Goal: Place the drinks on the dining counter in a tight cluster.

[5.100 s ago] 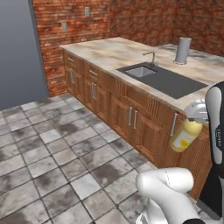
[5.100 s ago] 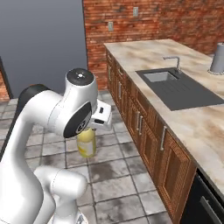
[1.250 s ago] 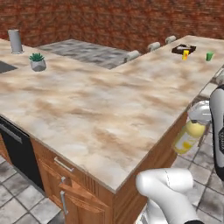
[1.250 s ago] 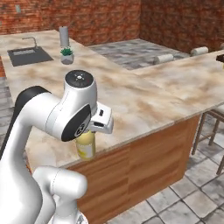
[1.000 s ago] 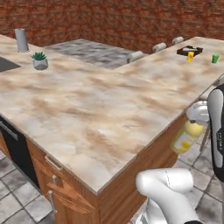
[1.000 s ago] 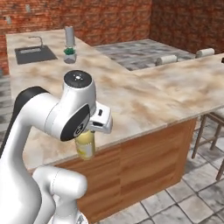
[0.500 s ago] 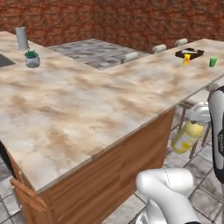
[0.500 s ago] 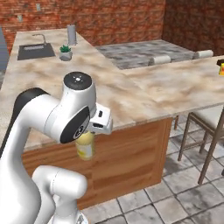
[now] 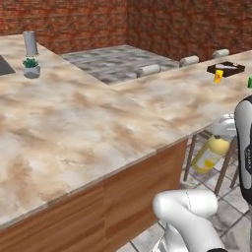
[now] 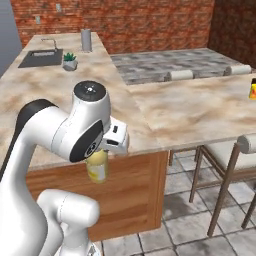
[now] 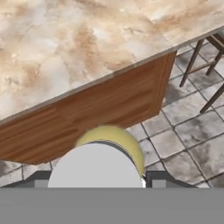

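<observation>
A stubby yellow juice bottle (image 9: 209, 153) (image 10: 97, 166) with a pale cap (image 11: 96, 168) hangs upright in my gripper (image 10: 102, 152) (image 11: 98, 178), which is shut on its upper part. Bottle and gripper are held in the air beside the robot, below the level of the countertop and in front of the wood base. The dining counter (image 9: 187, 98) (image 10: 200, 112) (image 11: 65, 43) is a long beige marbled top that stretches ahead and to the right. Its near edge crosses the hand view above the bottle.
Round cushioned stools (image 9: 149, 70) (image 10: 178, 75) line the counter's far side, and one stool (image 10: 240, 150) stands near on the right. A dark tray (image 9: 226, 68), a yellow cup (image 9: 218, 75) and a green cup (image 9: 250, 81) sit far right. A potted plant (image 9: 31, 68) and a grey cylinder (image 9: 30, 43) stand far left.
The whole scene has shifted as the base drove and turned along the counter. The counter's end and stools have come closer. The bottle stays in the gripper as before.
</observation>
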Robot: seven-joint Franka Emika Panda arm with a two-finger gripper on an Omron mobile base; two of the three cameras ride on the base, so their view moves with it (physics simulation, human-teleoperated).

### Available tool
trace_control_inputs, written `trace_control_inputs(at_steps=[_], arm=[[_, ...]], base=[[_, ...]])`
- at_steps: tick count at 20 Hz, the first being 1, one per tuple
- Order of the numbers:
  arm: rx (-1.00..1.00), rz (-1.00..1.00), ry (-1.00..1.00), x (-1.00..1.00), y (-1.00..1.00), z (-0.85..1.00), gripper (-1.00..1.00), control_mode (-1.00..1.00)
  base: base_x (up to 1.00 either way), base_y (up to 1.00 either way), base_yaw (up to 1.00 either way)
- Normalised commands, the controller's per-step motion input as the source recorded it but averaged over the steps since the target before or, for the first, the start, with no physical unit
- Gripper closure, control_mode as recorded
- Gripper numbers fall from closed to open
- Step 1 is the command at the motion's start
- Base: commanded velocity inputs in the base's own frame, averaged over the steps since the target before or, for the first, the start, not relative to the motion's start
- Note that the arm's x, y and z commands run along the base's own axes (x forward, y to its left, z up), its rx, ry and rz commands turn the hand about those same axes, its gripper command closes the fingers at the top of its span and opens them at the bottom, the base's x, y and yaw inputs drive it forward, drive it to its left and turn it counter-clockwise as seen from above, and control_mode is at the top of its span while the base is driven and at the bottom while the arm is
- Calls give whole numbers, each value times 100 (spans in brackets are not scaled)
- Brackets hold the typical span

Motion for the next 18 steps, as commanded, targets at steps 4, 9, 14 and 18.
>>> trace_control_inputs(at_steps=[4, 9, 14, 18], arm=[[0, 0, 0, 0, 0, 0, 100, 100], [0, 0, 0, 0, 0, 0, 100, 100], [0, 0, 0, 0, 0, 0, 100, 100], [0, 0, 0, 0, 0, 0, 100, 100]], base=[[60, -100, 29], [72, -81, 31], [84, -9, 7], [52, 5, -1]])
